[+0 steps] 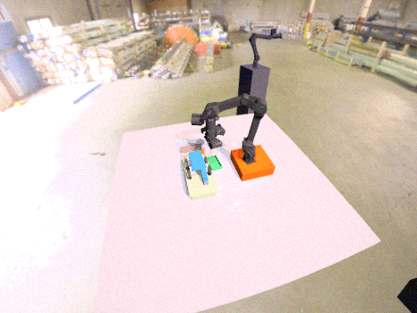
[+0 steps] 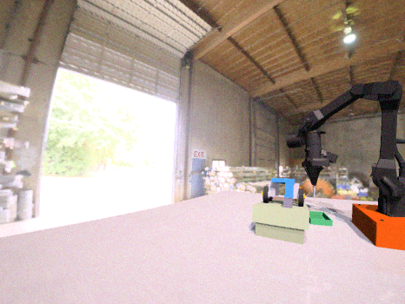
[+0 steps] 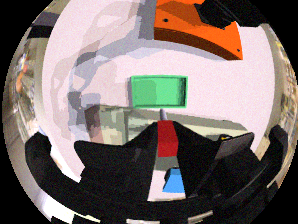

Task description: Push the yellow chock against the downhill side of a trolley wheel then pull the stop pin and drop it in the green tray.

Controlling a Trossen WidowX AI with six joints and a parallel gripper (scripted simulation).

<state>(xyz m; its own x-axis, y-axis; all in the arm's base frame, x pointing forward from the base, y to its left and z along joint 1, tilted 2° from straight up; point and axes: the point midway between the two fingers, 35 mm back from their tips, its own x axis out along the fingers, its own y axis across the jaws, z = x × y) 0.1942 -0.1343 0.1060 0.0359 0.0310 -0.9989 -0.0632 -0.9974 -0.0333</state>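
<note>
My gripper (image 1: 211,148) (image 2: 314,184) (image 3: 164,125) is shut on the red-headed stop pin (image 3: 168,145), whose grey shank (image 2: 314,191) points down. It is in the air above the table, beside the ramp and near the green tray (image 1: 215,163) (image 2: 321,219) (image 3: 158,92). The blue trolley (image 1: 196,160) (image 2: 288,188) (image 3: 174,184) stands on the pale green ramp (image 1: 202,190) (image 2: 280,216). The chock's orange handle (image 1: 202,152) shows just beyond the trolley in the top view. Its rubber base is hidden, so contact with a wheel cannot be told.
The arm's orange base (image 1: 252,166) (image 2: 384,228) (image 3: 195,32) stands to the right of the tray in the top and exterior views. A dark pedestal (image 1: 253,85) with another black arm stands beyond the table's far edge.
</note>
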